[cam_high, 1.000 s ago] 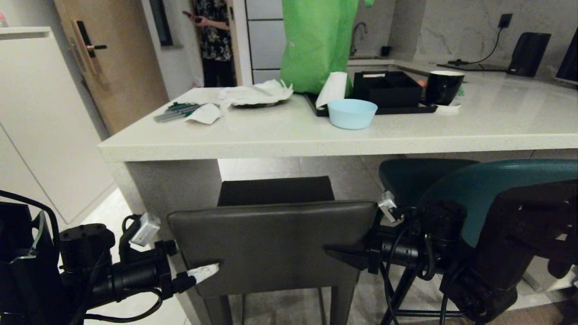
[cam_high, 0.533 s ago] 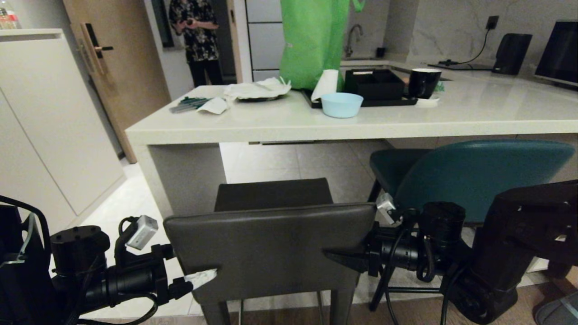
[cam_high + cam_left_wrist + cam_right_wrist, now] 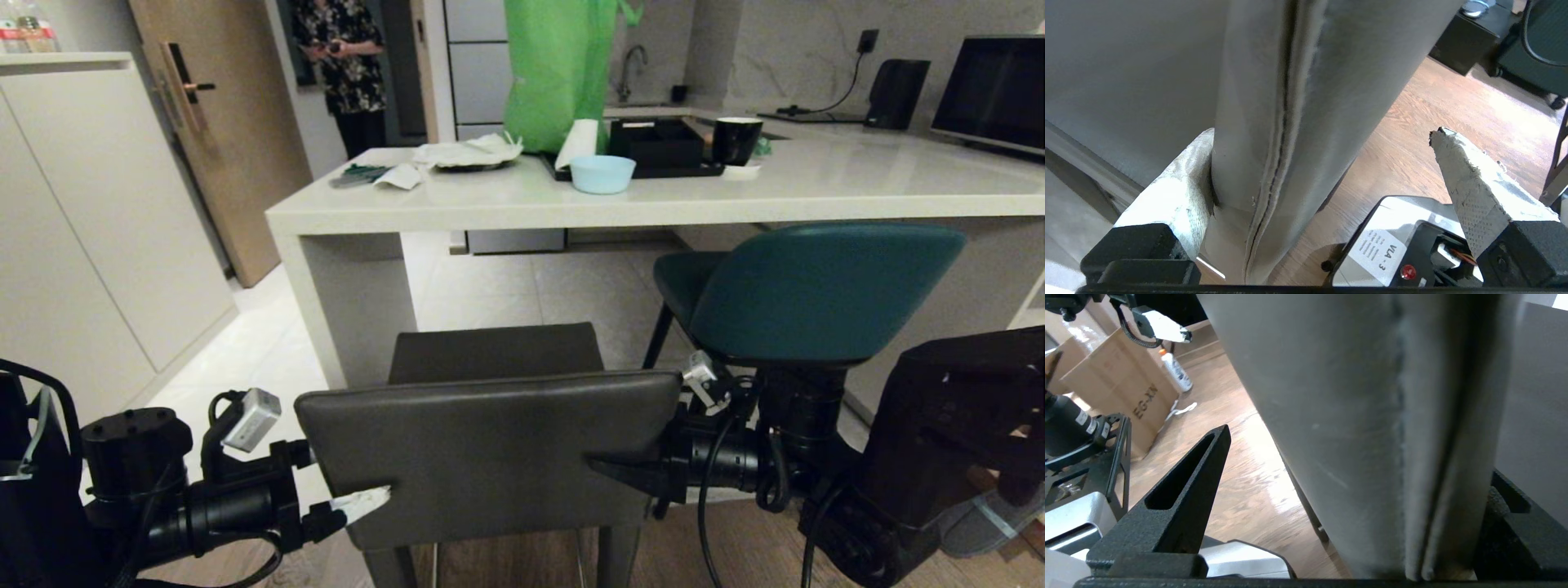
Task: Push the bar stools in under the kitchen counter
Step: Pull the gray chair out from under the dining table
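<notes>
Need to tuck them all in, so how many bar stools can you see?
2: dark grey stool nearest the camera, outside the counter; teal stool to its right.

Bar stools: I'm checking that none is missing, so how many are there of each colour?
Dark grey bar stool: 1
Teal bar stool: 1
Total: 2

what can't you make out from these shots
- Grey stool: legs cut off by the head view's bottom edge; its back hides most of the seat.
- Teal stool: legs hidden behind the right arm.
- Left gripper, right gripper: far fingers hidden behind the grey back in the head view.
- Person: head cut off by the top edge.
</notes>
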